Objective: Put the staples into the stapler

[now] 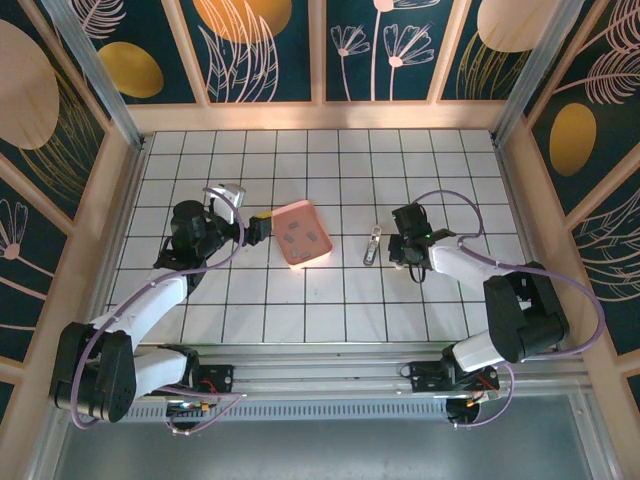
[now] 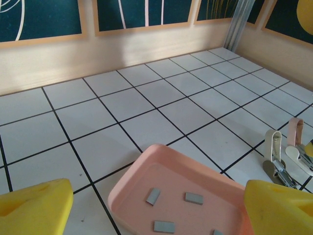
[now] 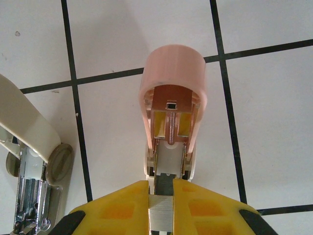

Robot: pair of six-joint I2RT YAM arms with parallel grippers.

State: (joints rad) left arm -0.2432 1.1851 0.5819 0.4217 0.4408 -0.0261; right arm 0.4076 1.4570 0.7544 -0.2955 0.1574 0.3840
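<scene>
Several grey staples (image 2: 153,196) lie in the pink tray (image 2: 128,188). My left gripper (image 2: 156,215) is open, its yellow fingers (image 2: 34,208) spread either side of the tray's near part, with nothing between them. My right gripper (image 3: 161,192) is shut on a grey strip of staples (image 3: 161,218). It holds the strip at the near end of the channel of a stapler (image 3: 173,98) whose pink lid is swung open, showing the spring. From above, this gripper (image 1: 405,247) is just right of the stapler (image 1: 372,245) lying on the table.
A whitish-beige stapler with chrome parts (image 3: 27,132) sits just left of the pink-lidded one. In the left wrist view both stand side by side, right of the tray (image 1: 302,234). Wooden walls (image 1: 320,115) enclose the tiled table.
</scene>
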